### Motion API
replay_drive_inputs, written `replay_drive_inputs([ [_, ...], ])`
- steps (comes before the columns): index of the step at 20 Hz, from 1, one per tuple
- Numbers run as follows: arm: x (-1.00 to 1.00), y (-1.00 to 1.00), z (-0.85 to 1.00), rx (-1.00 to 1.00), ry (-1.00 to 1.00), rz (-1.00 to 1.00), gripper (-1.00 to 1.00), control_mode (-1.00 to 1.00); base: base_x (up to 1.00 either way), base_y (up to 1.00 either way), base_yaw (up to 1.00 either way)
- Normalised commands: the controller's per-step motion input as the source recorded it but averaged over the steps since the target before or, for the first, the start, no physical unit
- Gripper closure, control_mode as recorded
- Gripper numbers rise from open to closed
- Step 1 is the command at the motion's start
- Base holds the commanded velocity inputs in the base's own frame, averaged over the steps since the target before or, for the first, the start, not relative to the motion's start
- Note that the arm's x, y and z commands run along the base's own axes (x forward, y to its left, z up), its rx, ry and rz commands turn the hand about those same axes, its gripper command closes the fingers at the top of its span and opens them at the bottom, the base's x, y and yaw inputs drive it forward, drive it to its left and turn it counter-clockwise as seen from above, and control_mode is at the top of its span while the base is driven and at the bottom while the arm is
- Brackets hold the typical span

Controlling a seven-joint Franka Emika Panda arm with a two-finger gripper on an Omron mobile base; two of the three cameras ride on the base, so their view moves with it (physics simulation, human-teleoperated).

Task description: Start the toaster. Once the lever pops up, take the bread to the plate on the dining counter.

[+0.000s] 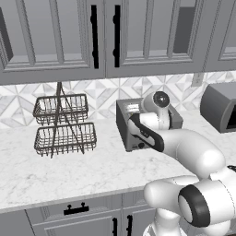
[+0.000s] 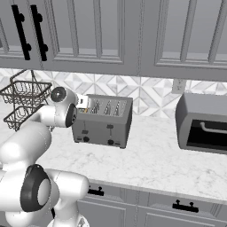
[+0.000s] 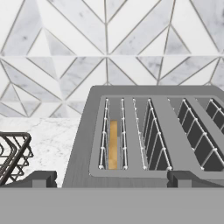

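The toaster (image 2: 104,122) stands on the marble worktop against the tiled wall; its end face (image 1: 131,131) shows past my arm. From above, its top (image 3: 78,162) has several wire-lined slots. The bread (image 3: 113,148) sits low in the left slot, only its golden-tan crust edge showing. My gripper (image 3: 111,179) hovers over the toaster's near end, open, with its two dark fingertips (image 3: 41,178) spread wide and nothing between them. My hand (image 2: 82,102) is at the toaster's left end. The plate and the dining counter are out of view.
A two-tier wire basket stand (image 1: 64,124) (image 2: 22,102) (image 3: 11,153) is left of the toaster. A darker rounded-top appliance (image 1: 221,108) (image 2: 204,122) sits to the right. Grey wall cabinets (image 1: 55,37) hang overhead. Bare marble worktop (image 2: 155,159) lies in front.
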Motion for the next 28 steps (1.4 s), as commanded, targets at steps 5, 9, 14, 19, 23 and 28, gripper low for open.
replay_drive_inputs([
  [5, 0.00, 0.00, 0.00, 0.00, 0.00, 0.00, -1.00, -1.00, 0.00, 0.00, 0.00],
  [9, 0.00, 0.00, 0.00, 0.00, 0.00, 0.00, -1.00, -1.00, 0.00, 0.00, 0.00],
  [14, 0.00, 0.00, 0.00, 0.00, 0.00, 0.00, -1.00, -1.00, 0.00, 0.00, 0.00],
  [19, 0.00, 0.00, 0.00, 0.00, 0.00, 0.00, -1.00, -1.00, 0.00, 0.00, 0.00],
  [23, 0.00, 0.00, 0.00, 0.00, 0.00, 0.00, -1.00, -1.00, 0.00, 0.00, 0.00],
  [28, 0.00, 0.00, 0.00, 0.00, 0.00, 0.00, -1.00, -1.00, 0.00, 0.00, 0.00],
])
